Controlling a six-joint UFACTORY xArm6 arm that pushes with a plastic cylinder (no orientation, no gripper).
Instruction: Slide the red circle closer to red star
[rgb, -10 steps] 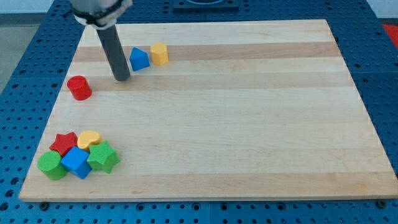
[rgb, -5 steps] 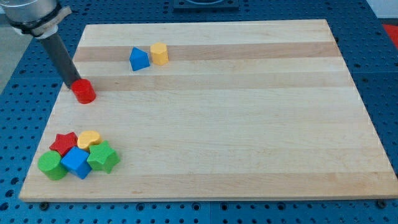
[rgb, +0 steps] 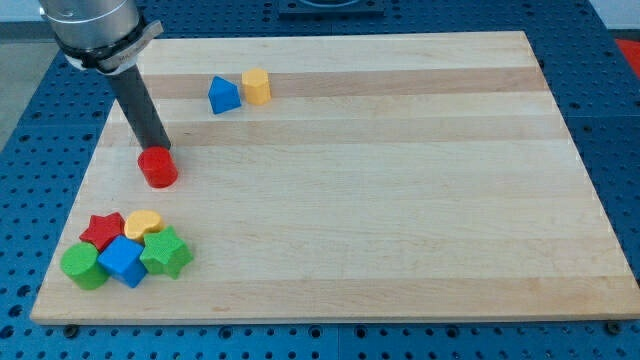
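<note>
The red circle (rgb: 158, 167) is a short red cylinder on the left part of the wooden board (rgb: 380, 180). My tip (rgb: 158, 147) touches its upper edge, with the dark rod rising toward the view's top left. The red star (rgb: 102, 230) lies below and to the left of the circle, near the view's bottom left. It sits in a tight cluster with a yellow heart (rgb: 145, 222), a blue cube (rgb: 123, 261), a green star (rgb: 166, 253) and a green cylinder (rgb: 82, 266).
A blue triangular block (rgb: 223, 95) and a yellow block (rgb: 257, 86) sit side by side near the board's top left. The board's left edge runs close to the cluster. Blue perforated table surrounds the board.
My tip swung left behind the red circle, then pushed it down and to the right. The circle now lies lower on the board, nearer the cluster.
</note>
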